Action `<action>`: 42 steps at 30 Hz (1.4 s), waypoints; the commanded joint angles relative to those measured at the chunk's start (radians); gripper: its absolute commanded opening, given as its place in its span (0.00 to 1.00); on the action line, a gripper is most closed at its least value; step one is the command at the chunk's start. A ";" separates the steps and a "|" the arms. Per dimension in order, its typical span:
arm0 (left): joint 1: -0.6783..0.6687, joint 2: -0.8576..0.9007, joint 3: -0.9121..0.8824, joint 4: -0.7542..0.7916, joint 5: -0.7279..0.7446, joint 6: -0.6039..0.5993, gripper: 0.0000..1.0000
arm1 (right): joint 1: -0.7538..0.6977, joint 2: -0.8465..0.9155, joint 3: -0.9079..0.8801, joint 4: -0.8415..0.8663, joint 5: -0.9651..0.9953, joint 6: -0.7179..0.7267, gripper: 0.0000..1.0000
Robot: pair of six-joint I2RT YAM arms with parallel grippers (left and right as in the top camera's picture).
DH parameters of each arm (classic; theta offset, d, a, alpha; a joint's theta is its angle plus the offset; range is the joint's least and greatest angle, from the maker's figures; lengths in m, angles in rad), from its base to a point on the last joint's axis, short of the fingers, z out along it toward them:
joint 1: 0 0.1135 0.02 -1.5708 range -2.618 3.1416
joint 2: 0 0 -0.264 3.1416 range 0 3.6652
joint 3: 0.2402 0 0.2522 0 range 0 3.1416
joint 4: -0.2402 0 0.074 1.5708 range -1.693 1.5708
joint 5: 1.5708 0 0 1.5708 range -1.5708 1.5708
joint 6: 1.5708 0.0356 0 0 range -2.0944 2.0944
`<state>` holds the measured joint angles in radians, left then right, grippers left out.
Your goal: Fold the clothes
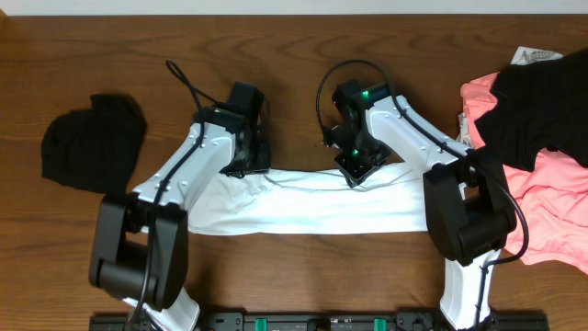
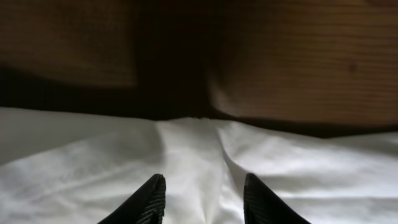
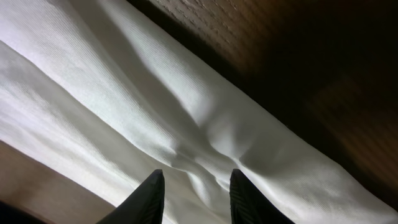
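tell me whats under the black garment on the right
A pink garment lies under the black garment, showing at its left and near sides. Whatever else the black one covers is hidden.

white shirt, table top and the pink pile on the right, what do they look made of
White shirt: looks like soft matte knit, likely cotton jersey; fine ribbing and loose creases show close up.
Table top: wood or wood-look laminate, dark brown grain, slight sheen.
Pink pile: soft matte fabric draped in folds; weave too small to tell.
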<state>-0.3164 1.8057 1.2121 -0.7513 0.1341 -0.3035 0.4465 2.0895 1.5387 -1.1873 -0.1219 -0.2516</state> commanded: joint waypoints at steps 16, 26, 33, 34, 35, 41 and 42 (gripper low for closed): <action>-0.001 0.065 -0.013 0.023 -0.034 -0.017 0.15 | -0.003 -0.030 0.016 0.006 0.003 0.012 0.33; -0.001 0.055 -0.009 -0.030 -0.034 -0.017 0.06 | -0.003 -0.030 0.016 0.009 0.003 0.012 0.33; -0.025 -0.061 -0.008 -0.165 -0.034 -0.024 0.06 | -0.003 -0.030 0.016 0.010 0.003 0.012 0.33; -0.032 -0.078 -0.008 -0.173 -0.034 -0.024 0.06 | -0.003 -0.030 0.016 0.011 0.003 0.012 0.33; -0.042 -0.095 -0.008 -0.177 -0.034 -0.024 0.06 | -0.003 -0.030 0.016 0.014 0.003 0.012 0.33; -0.076 -0.100 -0.009 -0.097 -0.035 -0.024 0.06 | -0.003 -0.030 0.016 0.020 0.003 0.012 0.33; -0.076 -0.093 -0.009 -0.079 -0.035 -0.024 0.10 | -0.003 -0.030 0.016 0.019 0.002 0.012 0.33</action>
<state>-0.3912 1.6939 1.2083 -0.8509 0.1158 -0.3176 0.4465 2.0895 1.5387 -1.1664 -0.1219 -0.2489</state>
